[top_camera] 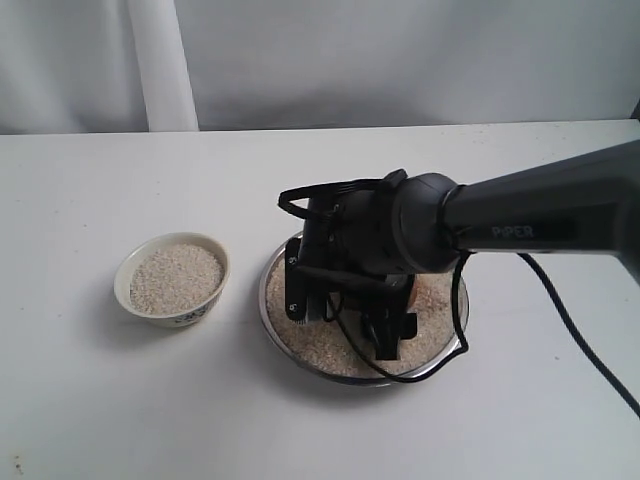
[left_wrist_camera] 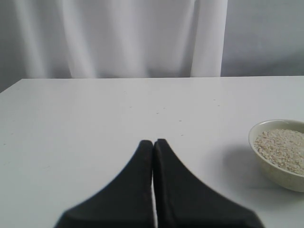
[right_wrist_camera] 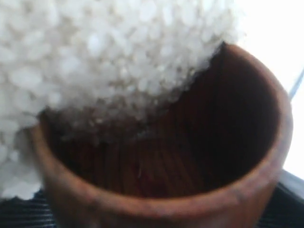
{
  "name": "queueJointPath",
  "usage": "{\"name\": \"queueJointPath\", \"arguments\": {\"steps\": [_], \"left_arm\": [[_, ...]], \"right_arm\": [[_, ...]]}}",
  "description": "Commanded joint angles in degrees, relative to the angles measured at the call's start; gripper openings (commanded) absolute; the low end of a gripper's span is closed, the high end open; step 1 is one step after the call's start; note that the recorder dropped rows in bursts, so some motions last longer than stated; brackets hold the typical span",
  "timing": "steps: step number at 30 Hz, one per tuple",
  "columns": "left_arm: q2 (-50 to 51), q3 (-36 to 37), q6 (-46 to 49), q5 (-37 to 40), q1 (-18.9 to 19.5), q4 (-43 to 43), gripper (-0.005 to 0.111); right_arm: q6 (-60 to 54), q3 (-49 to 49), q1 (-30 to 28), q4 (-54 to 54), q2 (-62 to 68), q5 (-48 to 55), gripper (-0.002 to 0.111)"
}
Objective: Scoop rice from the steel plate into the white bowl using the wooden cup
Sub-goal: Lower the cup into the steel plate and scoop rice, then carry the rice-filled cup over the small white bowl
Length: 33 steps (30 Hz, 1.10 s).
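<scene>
Right gripper (top_camera: 345, 320) clamps wooden cup (right_wrist_camera: 190, 156), mouth in rice (right_wrist_camera: 95, 57) on steel plate (top_camera: 264, 300) | white bowl (top_camera: 185, 318) lies left, apart | left gripper (left_wrist_camera: 153, 147) closed, empty

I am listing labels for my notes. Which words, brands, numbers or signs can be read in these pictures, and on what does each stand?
"PIPER": on the right arm, exterior view.
Dark print on the side of the white bowl: too small and blurred to read.
Both wrist views: no text.
</scene>
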Motion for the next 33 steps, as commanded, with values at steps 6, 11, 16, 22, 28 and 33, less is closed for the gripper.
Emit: {"name": "queueJointPath", "arguments": {"steps": [6,11,16,22,28,33], "left_arm": [[-0.14,0.09,-0.22,-0.33,-0.15,0.02,0.0],[-0.14,0.09,-0.22,-0.33,-0.15,0.02,0.0],[-0.14,0.09,-0.22,-0.33,-0.15,0.02,0.0],[-0.14,0.09,-0.22,-0.33,-0.15,0.02,0.0],[-0.14,0.09,-0.22,-0.33,-0.15,0.02,0.0],[-0.14,0.09,-0.22,-0.33,-0.15,0.02,0.0]], "right_arm": [[0.69,0.03,-1.25,8.16,0.53,-6.41,0.0],[3.14,0.03,-3.24,10.47,0.19,-8.1,0.0],[5.44,6.09,-5.66,12.86,-2.56,-20.01,0.0],[9.75,20.01,-11.82,15.9,-6.47,-43.97,0.0],[9.84,25.51,-14.1,18.51,-10.11,-52.1,0.0],[9.84,25.71,-13.98,20.07,-15.38,-55.98,0.0]]}}
